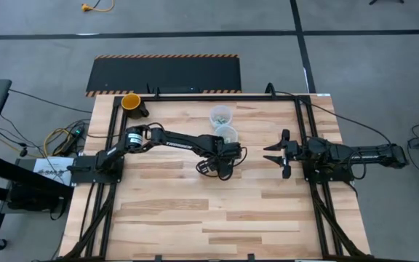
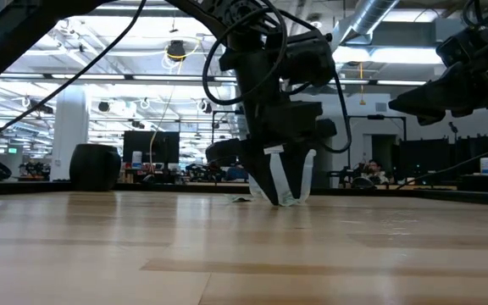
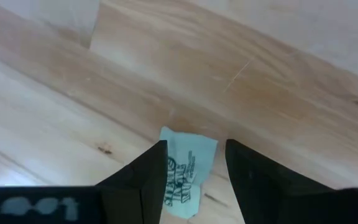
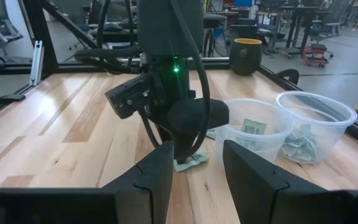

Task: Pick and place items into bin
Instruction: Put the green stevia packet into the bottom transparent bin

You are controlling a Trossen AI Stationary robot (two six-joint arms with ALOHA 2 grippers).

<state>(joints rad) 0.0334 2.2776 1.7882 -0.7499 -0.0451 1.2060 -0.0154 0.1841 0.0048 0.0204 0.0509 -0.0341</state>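
Observation:
One small green-and-white packet (image 3: 188, 171) lies flat on the wooden table, also seen as the packet (image 4: 191, 162) in the right wrist view. My left gripper (image 3: 196, 149) points down at the table's middle (image 1: 222, 167), open, with one finger on each side of the packet. Two clear plastic cups stand just beyond it toward the far edge. The nearer cup (image 4: 253, 134) holds a packet and the farther cup (image 4: 312, 134) holds several crumpled ones. My right gripper (image 1: 273, 154) waits open above the table's right part, aimed at the left arm. My left gripper comes at the packet from above, fingers pointing down, tips (image 2: 282, 199) close to the tabletop. The packet's long edges (image 3: 166, 174) run beside the fingers. I cannot tell whether either finger touches it. The packet lies flat on the wood.
A dark cup with a yellow rim (image 1: 132, 102) stands at the table's far left corner. The two clear cups (image 1: 224, 125) sit close beside the left gripper's wrist. Bare wood (image 1: 195, 218) spreads across the near half of the table. Black frame rails (image 1: 311, 204) line the sides.

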